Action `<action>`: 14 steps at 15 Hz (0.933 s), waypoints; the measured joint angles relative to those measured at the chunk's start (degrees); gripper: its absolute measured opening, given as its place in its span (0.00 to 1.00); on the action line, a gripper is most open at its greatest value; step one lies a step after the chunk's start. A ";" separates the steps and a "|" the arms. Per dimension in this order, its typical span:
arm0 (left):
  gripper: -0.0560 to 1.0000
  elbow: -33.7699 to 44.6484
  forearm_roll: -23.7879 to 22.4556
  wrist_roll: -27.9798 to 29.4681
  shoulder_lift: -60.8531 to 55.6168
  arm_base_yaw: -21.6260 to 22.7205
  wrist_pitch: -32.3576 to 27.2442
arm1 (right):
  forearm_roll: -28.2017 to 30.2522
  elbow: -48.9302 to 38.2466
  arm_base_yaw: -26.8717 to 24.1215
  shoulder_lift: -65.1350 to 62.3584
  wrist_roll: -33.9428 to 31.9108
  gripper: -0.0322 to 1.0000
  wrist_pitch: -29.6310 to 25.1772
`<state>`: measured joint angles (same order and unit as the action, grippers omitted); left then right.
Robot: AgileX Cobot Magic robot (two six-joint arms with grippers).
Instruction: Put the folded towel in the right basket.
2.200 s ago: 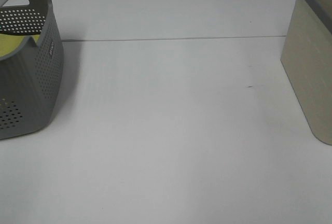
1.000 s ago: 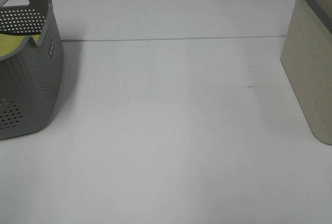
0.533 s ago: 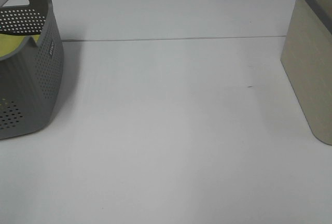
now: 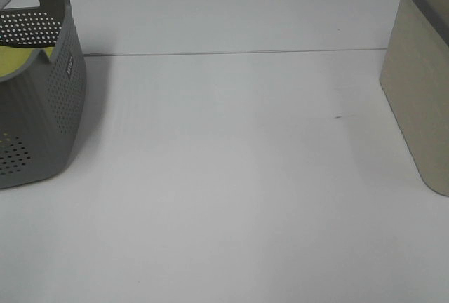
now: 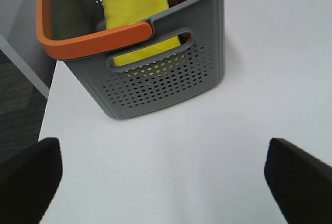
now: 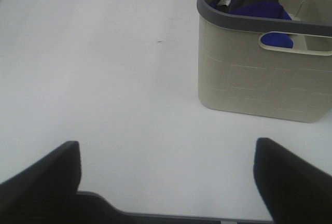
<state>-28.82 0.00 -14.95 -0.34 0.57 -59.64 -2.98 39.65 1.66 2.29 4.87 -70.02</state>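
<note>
Nothing has moved on the worktop (image 4: pixel 231 177): you see the folded towel (image 5: pixel 136 14) unmoved inside the grey basket (image 5: pixel 155 79). Both hands, left (image 5: pixel 163 177) and right (image 6: pixel 166 177), gape wide, empty. Transfer remains unstarted.

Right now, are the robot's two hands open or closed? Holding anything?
Left gripper: open, holding nothing.
Right gripper: open, holding nothing.

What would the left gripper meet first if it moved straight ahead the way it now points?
Most likely the grey perforated basket, at its handle-side wall, with the folded yellow towel inside. The open left gripper has bare white table before it. Depth is unclear, so it might touch the tabletop first.
</note>
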 joint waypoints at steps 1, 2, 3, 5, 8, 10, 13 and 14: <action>0.99 0.00 0.00 0.00 0.00 0.00 0.00 | 0.34 -0.40 0.00 0.00 0.00 0.93 0.00; 0.99 0.00 0.00 0.00 0.00 0.00 0.00 | 0.40 -1.49 0.00 0.00 -0.69 0.95 0.06; 0.99 0.00 0.00 0.00 0.00 0.00 0.00 | 0.40 -3.44 0.00 0.00 -1.03 0.97 0.06; 0.99 0.00 0.00 0.00 0.00 0.00 0.00 | 1.38 -7.85 0.00 0.00 -1.09 0.97 0.06; 0.99 0.00 0.00 0.00 0.00 0.00 0.00 | 2.98 -11.00 0.00 0.00 -2.52 0.97 0.11; 0.99 0.00 0.00 0.00 0.00 0.00 0.00 | 4.24 -12.03 0.00 0.00 -2.58 0.97 3.50; 0.99 0.00 0.00 0.00 0.00 0.00 0.00 | 4.35 -13.46 0.00 0.00 -2.58 0.97 6.02; 0.99 0.00 0.00 0.00 0.00 0.00 0.00 | 4.35 -13.46 0.00 0.00 -2.58 0.97 6.07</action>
<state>-28.82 0.00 -14.95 -0.34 0.57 -59.64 1.38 26.18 1.66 2.29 2.29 -63.94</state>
